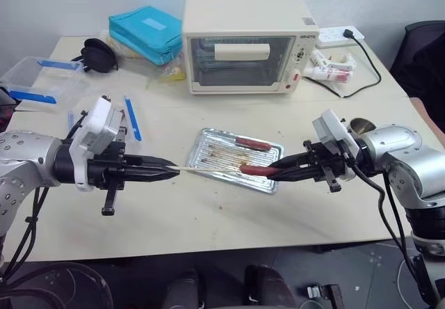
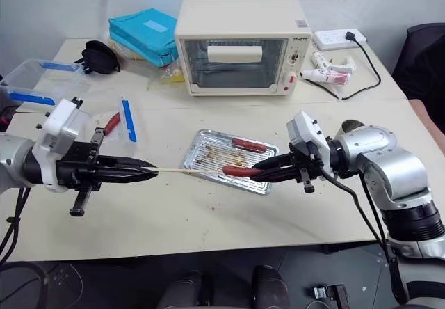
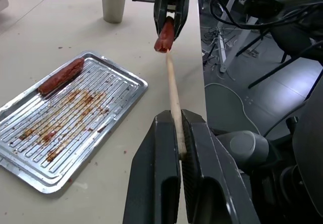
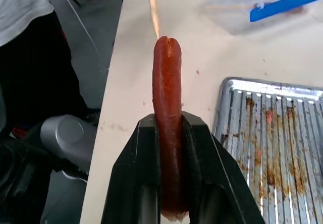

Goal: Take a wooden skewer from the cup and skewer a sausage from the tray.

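My left gripper [image 1: 174, 172] is shut on the wooden skewer [image 1: 208, 169], which it holds level and pointing right. My right gripper [image 1: 277, 167] faces it, shut on a reddish-brown sausage [image 1: 257, 170] held lengthwise over the tray's [image 1: 212, 142] front edge. The skewer's [image 3: 172, 88] tip meets the free end of the sausage [image 3: 165, 32]; I cannot tell whether it has gone in. A second sausage [image 1: 252, 143] lies at the back of the tray. The steel cup [image 3: 113, 1] stands behind my right arm.
A cream toaster oven [image 1: 243, 44] stands behind the tray. A teal pouch [image 1: 146, 30] and clear boxes with blue clips [image 1: 42, 76] are at the back left. A power strip [image 1: 337, 35] lies at the back right. A person in white [image 4: 25, 7] stands at the table's front edge.
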You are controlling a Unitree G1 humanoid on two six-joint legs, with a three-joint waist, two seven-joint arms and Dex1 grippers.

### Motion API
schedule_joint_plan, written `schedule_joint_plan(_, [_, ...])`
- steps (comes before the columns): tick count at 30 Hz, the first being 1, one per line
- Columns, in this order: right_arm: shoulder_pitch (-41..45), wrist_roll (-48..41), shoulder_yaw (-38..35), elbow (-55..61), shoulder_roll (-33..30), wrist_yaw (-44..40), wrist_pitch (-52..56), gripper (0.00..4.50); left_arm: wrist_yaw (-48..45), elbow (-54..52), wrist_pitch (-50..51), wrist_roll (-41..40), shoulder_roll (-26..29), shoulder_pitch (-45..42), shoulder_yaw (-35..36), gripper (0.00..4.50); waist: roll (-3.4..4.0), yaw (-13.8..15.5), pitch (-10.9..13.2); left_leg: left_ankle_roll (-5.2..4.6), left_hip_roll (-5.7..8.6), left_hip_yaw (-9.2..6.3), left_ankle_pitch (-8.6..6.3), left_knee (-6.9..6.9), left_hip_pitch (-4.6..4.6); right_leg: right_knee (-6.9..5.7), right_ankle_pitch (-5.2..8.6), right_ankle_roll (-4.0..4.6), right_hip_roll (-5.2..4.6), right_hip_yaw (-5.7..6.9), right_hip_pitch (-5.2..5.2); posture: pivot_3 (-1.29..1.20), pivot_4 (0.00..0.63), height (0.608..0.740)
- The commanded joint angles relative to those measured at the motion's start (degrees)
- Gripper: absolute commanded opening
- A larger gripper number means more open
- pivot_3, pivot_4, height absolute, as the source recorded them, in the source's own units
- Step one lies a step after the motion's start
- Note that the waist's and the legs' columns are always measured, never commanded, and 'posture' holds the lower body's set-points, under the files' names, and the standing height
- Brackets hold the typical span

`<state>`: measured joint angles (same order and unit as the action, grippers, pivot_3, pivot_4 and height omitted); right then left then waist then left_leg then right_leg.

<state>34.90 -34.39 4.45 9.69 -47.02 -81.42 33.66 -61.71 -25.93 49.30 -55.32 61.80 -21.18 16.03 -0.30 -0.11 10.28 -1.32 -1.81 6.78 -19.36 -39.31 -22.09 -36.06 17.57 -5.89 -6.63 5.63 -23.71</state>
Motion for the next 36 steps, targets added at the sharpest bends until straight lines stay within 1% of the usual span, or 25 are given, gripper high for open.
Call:
schedule_joint_plan(1, [0.07,-0.16,-1.42,0.38,-1.05,-0.90,-1.27,0.27,-0.50,-0.43,-0.43,-0.27,1.00,0.52,2.41,0.00,0.00,-0.01,0.00,0.00,0.00,0.00,0.00,0.00,0.00,0.00,0.00,0.00,0.00,0.00,0.00,0.00,0.150,0.740])
schedule_joint_plan(12, [1.03,-1.77,-1.66,1.83,-0.12,0.30,0.74,0.27,-0.52,-0.20,-0.63,-0.05,0.71,-0.49,1.57,0.00,0.00,0.02,0.00,0.00,0.00,0.00,0.00,-0.01,0.00,0.00,0.00,0.00,-0.01,0.00,0.00,0.00,0.150,0.740])
schedule_joint_plan(21, [0.90,-4.92,-1.94,5.97,0.53,1.92,3.25,0.27,-0.39,0.39,-0.53,0.17,0.24,-2.54,0.02,0.00,0.00,0.02,0.00,0.00,0.00,0.00,0.00,-0.01,0.00,0.00,0.00,0.00,0.00,0.00,0.00,0.00,0.150,0.740])
schedule_joint_plan(36, [3.08,-7.05,-2.40,6.33,1.92,3.07,5.42,0.27,-0.05,-0.21,-0.24,-0.52,-0.09,-2.21,-0.08,0.00,0.00,0.01,0.00,0.00,0.00,0.00,0.00,-0.01,0.00,-0.01,0.00,0.00,0.00,0.00,0.00,0.00,0.150,0.740])
